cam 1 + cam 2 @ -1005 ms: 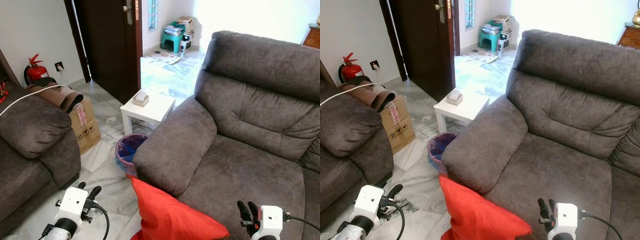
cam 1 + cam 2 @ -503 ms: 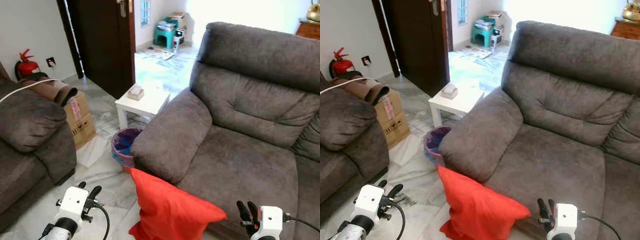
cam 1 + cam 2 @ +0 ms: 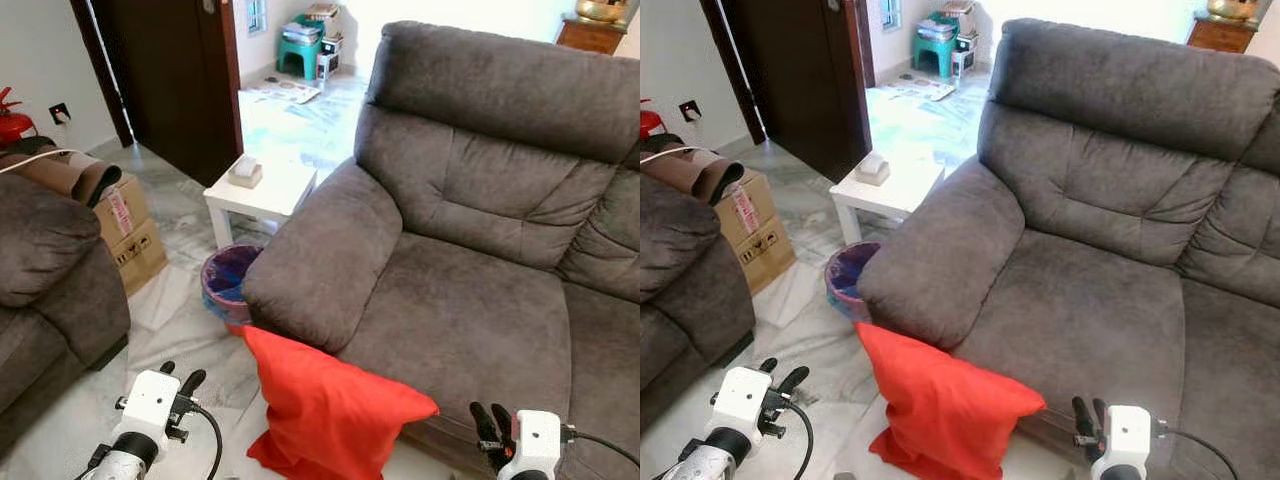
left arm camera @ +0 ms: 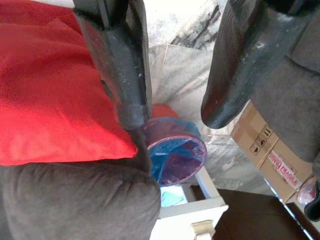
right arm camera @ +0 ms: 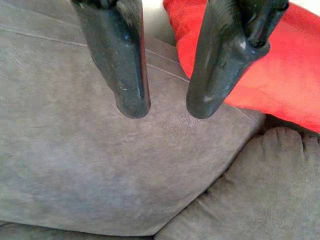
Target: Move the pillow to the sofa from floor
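Compared with 1 second ago, the head camera looks further to the right and lower, so more of the sofa seat and more of the red pillow [image 3: 325, 412] come into view; the pillow itself keeps its place. It stands on the marble floor [image 3: 175, 325], leaning against the front of the grey sofa [image 3: 470, 250], just below the sofa's armrest [image 3: 315, 260]. One corner of the pillow points to the right along the seat edge.

The left gripper [image 3: 178, 377] hovers high over the floor, to the left of the pillow and apart from it. In the left wrist view its 2 fingers [image 4: 120, 65] are spread, with nothing between them; the pillow, the armrest and a bin are seen past them. The right gripper [image 3: 490, 421] hovers at the front edge of the sofa seat, to the right of the pillow. In the right wrist view its fingers [image 5: 117, 55] are also released, with a gap between them and nothing held.

A round bin with a blue bag [image 3: 228, 285] stands on the floor beside the armrest, near the pillow's top corner. Behind it is a small white tabletop [image 3: 270, 195] with a small box [image 3: 243, 170] on it. A cardboard box [image 3: 130, 235] stands beside a second grey sofa [image 3: 45, 290] on the left.
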`<state>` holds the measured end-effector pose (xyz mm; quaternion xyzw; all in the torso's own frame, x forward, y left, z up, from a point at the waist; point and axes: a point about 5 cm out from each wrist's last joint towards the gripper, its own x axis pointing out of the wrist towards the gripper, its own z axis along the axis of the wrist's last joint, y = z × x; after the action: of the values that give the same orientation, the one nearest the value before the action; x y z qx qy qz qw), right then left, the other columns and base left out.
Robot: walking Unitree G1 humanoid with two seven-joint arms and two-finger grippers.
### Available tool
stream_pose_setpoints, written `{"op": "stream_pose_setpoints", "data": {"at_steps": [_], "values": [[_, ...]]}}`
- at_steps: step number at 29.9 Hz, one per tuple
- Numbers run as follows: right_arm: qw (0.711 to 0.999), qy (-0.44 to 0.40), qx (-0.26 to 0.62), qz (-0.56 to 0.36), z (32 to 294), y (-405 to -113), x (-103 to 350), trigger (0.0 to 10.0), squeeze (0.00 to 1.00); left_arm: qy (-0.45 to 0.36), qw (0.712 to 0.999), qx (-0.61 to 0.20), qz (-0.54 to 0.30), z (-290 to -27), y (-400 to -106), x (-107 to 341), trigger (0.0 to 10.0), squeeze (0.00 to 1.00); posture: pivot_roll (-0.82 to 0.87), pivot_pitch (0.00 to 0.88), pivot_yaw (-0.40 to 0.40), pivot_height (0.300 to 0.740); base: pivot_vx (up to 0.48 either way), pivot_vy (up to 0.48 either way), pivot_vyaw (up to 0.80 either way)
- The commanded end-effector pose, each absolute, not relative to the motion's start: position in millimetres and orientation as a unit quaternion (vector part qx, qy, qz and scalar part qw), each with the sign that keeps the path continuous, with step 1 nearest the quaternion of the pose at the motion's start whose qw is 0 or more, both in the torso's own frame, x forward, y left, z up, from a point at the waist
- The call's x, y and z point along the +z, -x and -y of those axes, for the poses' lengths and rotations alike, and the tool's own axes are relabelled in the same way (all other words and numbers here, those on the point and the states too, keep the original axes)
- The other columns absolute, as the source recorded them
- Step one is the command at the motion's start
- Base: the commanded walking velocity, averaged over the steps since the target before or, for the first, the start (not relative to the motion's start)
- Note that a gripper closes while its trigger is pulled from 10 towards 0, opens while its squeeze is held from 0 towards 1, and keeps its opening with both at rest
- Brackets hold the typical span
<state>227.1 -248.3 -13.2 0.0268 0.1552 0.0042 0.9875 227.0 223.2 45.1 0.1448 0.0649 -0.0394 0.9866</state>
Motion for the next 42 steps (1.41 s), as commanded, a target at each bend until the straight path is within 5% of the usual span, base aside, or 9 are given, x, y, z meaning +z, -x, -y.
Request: {"op": "stream_pose_setpoints", "data": {"at_steps": [1, 42], "values": [[0.987, -0.03, 0.006, -0.161, 247, -225, -16, 10.0, 0.0, -0.142, 0.987, -0.039, -0.065, -222, -226, 46, 10.0, 0.0, 0.15, 0.101, -0.026, 0.637, 0.0, 0.0, 0.0], [0.986, -0.039, 0.027, -0.161, 235, -231, -16, 10.0, 0.0, -0.141, 0.987, -0.037, -0.067, -220, -227, 47, 10.0, 0.0, 0.15, 0.097, -0.029, 0.637, 0.024, 0.0, 0.0]]}}
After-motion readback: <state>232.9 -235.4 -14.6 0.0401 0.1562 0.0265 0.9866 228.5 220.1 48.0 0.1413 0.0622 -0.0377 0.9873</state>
